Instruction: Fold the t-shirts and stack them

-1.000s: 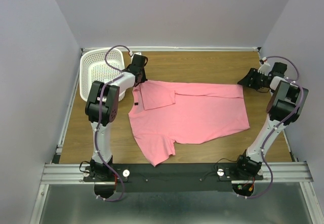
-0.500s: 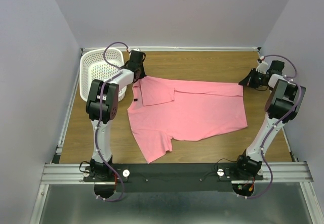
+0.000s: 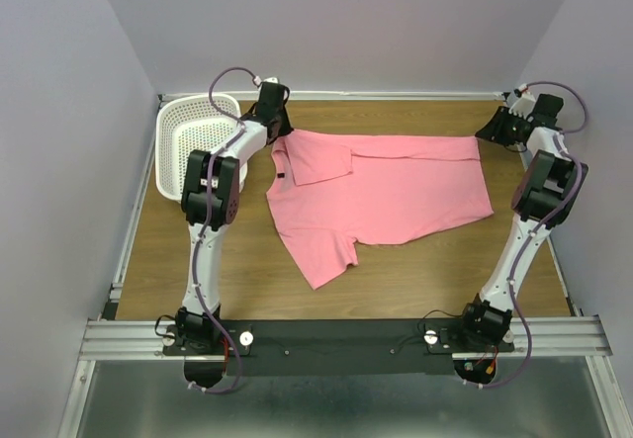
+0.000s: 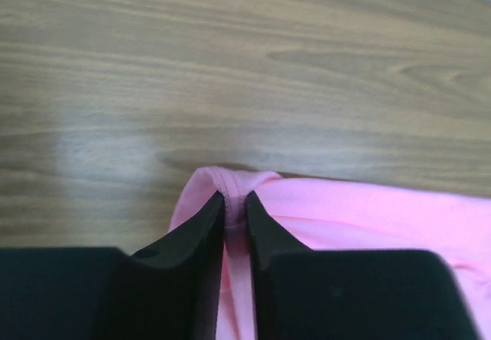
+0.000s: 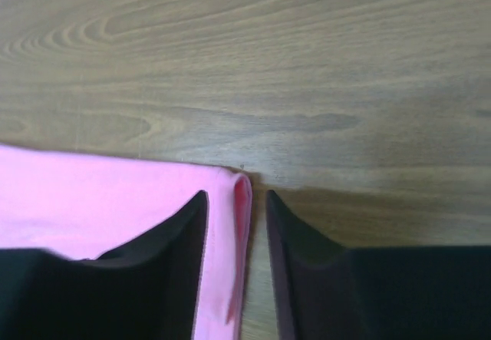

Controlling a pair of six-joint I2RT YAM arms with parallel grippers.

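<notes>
At the table's [image 3: 415,127] far edge, the left gripper [image 4: 234,203] pinches the t-shirt [image 3: 396,196]; the right gripper [image 5: 236,196] seems unclenched, straddling its corner.

I am seeing the t-shirt [image 3: 396,196] as soft matt cloth, the table [image 3: 415,122] as smooth, faintly shiny wood, the fingers [image 4: 184,271] of my left gripper [image 4: 235,206] as matt black plastic, the basket [image 3: 193,139] as white perforated plastic.

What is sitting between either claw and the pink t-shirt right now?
Nothing visible. The left claw pinches a fold of the t-shirt, and the right claw straddles its corner hem with its jaws apart. Only the wooden table shows around them.
</notes>
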